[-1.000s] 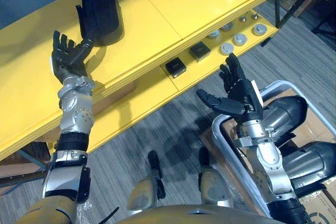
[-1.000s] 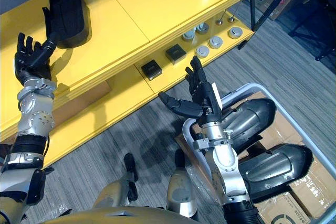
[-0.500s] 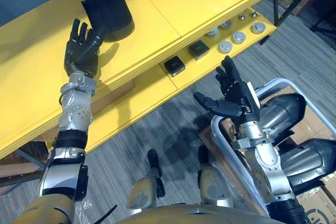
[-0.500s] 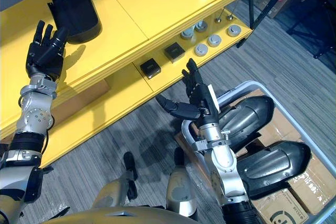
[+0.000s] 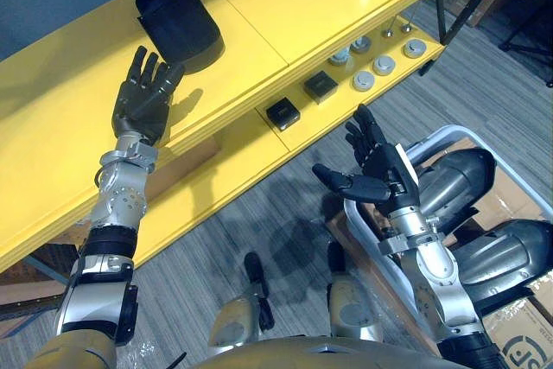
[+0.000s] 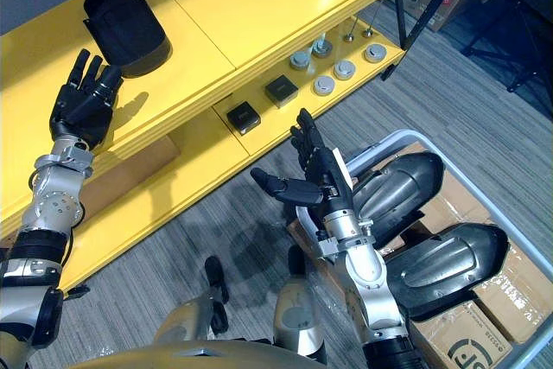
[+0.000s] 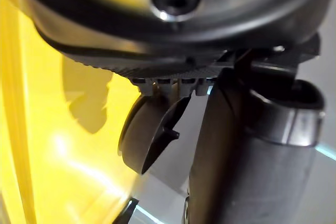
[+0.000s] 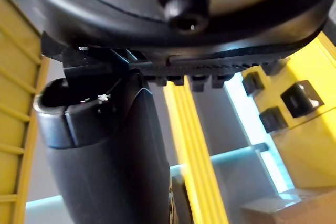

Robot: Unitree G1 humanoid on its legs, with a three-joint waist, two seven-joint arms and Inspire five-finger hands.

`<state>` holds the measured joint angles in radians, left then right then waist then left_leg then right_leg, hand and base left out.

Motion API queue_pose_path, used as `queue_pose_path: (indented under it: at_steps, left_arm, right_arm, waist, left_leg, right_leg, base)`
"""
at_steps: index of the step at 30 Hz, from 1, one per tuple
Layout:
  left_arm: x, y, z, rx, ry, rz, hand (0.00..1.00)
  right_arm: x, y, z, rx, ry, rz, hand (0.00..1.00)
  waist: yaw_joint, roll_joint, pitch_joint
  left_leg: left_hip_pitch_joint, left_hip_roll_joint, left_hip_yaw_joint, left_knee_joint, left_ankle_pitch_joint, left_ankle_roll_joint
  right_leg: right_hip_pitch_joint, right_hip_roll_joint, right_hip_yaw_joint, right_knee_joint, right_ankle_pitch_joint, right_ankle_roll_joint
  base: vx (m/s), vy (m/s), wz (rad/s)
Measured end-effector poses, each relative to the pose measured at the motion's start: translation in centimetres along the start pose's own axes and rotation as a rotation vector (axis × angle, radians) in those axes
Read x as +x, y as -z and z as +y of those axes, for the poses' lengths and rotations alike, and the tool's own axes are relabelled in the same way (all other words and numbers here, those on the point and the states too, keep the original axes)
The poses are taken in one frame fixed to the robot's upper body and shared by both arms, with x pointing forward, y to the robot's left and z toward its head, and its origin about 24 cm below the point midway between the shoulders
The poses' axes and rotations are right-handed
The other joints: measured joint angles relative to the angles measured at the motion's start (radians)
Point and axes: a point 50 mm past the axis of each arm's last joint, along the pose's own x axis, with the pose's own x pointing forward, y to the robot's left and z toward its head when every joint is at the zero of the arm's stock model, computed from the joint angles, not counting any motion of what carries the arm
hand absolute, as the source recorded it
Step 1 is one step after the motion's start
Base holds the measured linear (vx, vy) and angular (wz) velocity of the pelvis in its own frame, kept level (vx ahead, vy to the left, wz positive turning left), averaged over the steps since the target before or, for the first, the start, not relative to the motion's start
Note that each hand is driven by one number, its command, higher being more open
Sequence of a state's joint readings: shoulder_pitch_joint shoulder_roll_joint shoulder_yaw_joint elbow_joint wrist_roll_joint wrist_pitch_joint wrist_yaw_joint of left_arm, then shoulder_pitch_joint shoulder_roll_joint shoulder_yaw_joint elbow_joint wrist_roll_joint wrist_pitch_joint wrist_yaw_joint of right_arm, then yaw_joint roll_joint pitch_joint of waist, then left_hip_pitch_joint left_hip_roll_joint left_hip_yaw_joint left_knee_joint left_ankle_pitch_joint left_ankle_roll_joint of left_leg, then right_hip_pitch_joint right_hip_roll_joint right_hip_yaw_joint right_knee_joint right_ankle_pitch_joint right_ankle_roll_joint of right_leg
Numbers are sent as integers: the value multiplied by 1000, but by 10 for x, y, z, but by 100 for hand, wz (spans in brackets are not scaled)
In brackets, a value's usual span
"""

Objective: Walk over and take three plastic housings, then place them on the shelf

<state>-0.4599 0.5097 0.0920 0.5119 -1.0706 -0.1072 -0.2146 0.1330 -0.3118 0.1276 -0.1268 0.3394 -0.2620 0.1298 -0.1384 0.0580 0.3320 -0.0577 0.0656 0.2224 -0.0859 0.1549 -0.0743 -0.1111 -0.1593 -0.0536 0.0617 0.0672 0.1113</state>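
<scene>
Both arms raised, both hands spread flat.

The left arm (image 5: 117, 213) stretches up and forward from the lower left, almost straight, and its left hand (image 5: 145, 101) has straight, fanned fingers (image 5: 152, 71). The right arm (image 5: 428, 265) rises bent from the lower right. Its right hand (image 5: 376, 170) points its fingers away, with the thumb (image 5: 333, 181) standing out toward the left side.

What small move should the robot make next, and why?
Probably draw the left hand back: both hands are open and empty, and the left hand sits beside a black housing already on the shelf.
</scene>
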Motion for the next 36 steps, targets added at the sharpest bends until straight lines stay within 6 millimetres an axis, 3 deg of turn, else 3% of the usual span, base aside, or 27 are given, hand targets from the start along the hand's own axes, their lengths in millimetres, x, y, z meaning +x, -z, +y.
queue_pose_path:
  at_steps: [10, 14, 17, 19, 21, 25, 27, 31, 36]
  left_arm:
    - [-7, 8, 6, -9, -44, 31, 100]
    - [-9, 1, 18, 75, -229, -36, 100]
    - [-24, -22, 39, 209, -452, -186, 100]
    - [-48, -38, 52, 315, -587, -296, 100]
    - [-66, -41, 53, 369, -625, -348, 100]
    - [-99, -36, 26, 385, -614, -478, 100]
    - [-117, -33, 2, 376, -560, -531, 100]
    - [-132, -18, -40, 305, -375, -506, 100]
    - [-132, 15, -88, 201, -79, -376, 100]
  right_arm:
    - [-2, 1, -1, -20, 6, 10, 100]
    - [-3, 1, -3, -22, 51, 12, 100]
    - [-10, 4, -9, -23, 110, 28, 100]
    - [-24, 9, -17, -50, 188, 62, 100]
    - [-33, 12, -21, -49, 238, 80, 100]
    - [-43, 13, -29, -45, 326, 80, 100]
    - [-45, 12, -29, -30, 358, 66, 100]
    - [-53, 14, -28, 3, 430, 69, 100]
    - [-65, 8, -25, -15, 512, 63, 100]
  waist:
    - [-2, 16, -14]
    - [-4, 19, -22]
    - [-5, 14, -40]
    - [-1, 10, -65]
    - [3, 9, -98]
    - [32, 0, -145]
    - [37, -5, -169]
    - [52, -6, -196]
    - [39, -17, -215]
  left_leg:
    - [14, -1, -1, 0, 2, 4]
    - [15, 1, 3, 0, 1, 3]
    - [16, 6, 10, 1, -3, 0]
    - [35, 6, 8, 1, -10, -1]
    - [40, 8, 2, 1, -15, -4]
    - [69, 15, -12, -3, -25, -11]
    - [73, 16, -19, -3, -33, -20]
    - [86, 14, -20, -3, -34, -16]
    - [87, 16, -9, -3, -33, -16]
  right_leg:
    - [30, 0, -2, -30, 8, 6]
    - [30, 2, 0, -36, 10, 6]
    - [40, 8, 1, -62, 20, 4]
    - [66, 14, -7, -76, 23, 1]
    - [82, 16, -16, -89, 22, 0]
    - [127, 23, -40, -103, 11, -12]
    - [134, 24, -53, -106, 2, -18]
    - [149, 22, -54, -110, 1, -17]
    - [142, 22, -46, -109, 2, -15]
  base:
    - [0, 0, 0]
    - [4, -5, -3]
    - [29, -23, -7]
    - [54, -21, 3]
    - [66, -25, 10]
    - [14, -24, 12]
    - [-47, -10, 15]
    - [-17, 6, 1]
    - [-23, 4, -7]
